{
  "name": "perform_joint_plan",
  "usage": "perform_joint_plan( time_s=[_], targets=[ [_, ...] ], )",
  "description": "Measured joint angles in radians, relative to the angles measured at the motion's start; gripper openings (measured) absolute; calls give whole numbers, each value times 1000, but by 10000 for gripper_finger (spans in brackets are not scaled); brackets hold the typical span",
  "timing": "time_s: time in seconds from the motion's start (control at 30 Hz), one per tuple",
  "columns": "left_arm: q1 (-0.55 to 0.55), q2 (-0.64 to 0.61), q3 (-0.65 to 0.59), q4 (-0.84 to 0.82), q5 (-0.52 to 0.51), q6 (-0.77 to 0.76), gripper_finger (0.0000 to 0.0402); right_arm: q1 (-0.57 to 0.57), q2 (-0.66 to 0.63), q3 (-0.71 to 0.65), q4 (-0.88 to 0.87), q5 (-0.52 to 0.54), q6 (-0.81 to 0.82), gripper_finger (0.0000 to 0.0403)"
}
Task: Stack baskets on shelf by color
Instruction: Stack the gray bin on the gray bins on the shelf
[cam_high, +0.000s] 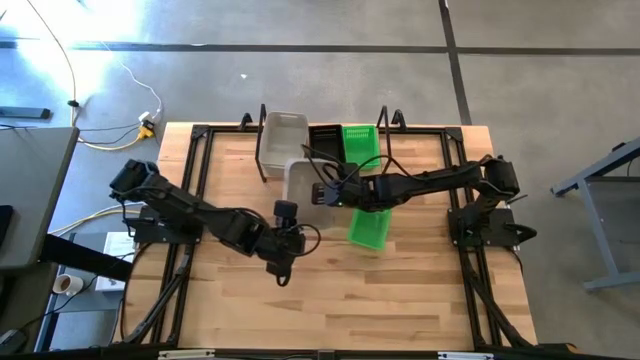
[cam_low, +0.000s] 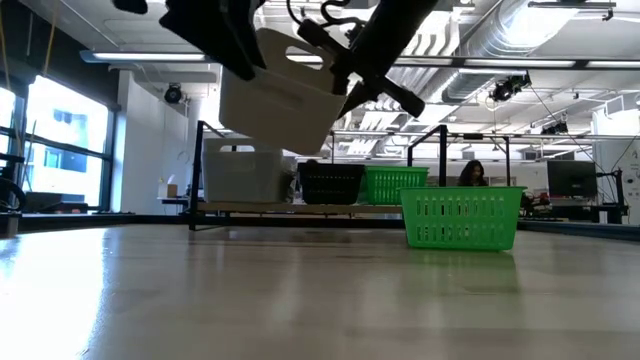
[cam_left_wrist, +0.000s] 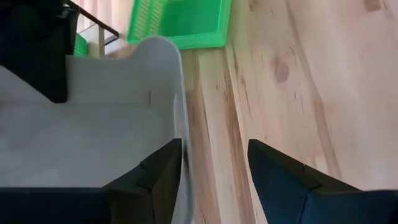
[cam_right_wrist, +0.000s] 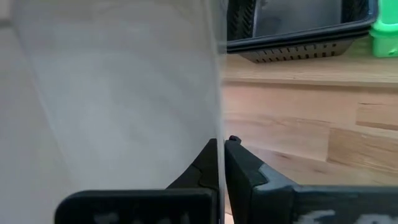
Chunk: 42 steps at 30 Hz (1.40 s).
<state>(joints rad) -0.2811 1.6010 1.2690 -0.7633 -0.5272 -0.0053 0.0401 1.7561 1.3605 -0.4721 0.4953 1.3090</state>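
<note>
Fingers of your left gripper (cam_high: 278, 268) stood apart and empty over the bare wood toward the table's left-middle, just short of the whitish basket (cam_high: 306, 182) you had in the air. Your right gripper (cam_high: 326, 193) was pinched together on that basket's wall, holding it tilted above the table near the centre, just in front of the shelf (cam_high: 262, 158) at the far edge, where another whitish basket (cam_high: 281, 137), a black basket (cam_high: 326, 142) and a green basket (cam_high: 361, 145) sat in a row. Right of centre, a second green basket (cam_high: 371, 226) rested on the tabletop.
</note>
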Motion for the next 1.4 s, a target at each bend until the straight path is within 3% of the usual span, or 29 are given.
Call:
perform_joint_plan(
  time_s=[0.3,0.57,0.73,0.97,1.27,1.4],
  targets=[
    [33,23,0,-94,6,-1,172,26,0,0,38,-3,4,0],
    [29,25,2,-154,-86,14,164,44,-14,37,26,-21,-6,1],
    [21,24,2,-163,-149,26,116,49,-14,116,-48,20,-60,1],
    [2,25,2,-151,-182,33,11,54,-15,179,-196,17,-49,1],
    [-1,17,1,-154,-197,39,3,61,-17,179,-184,18,-55,2],
    [-1,-2,0,-158,-179,44,2,64,-18,179,-176,15,-72,22]
  ],
)
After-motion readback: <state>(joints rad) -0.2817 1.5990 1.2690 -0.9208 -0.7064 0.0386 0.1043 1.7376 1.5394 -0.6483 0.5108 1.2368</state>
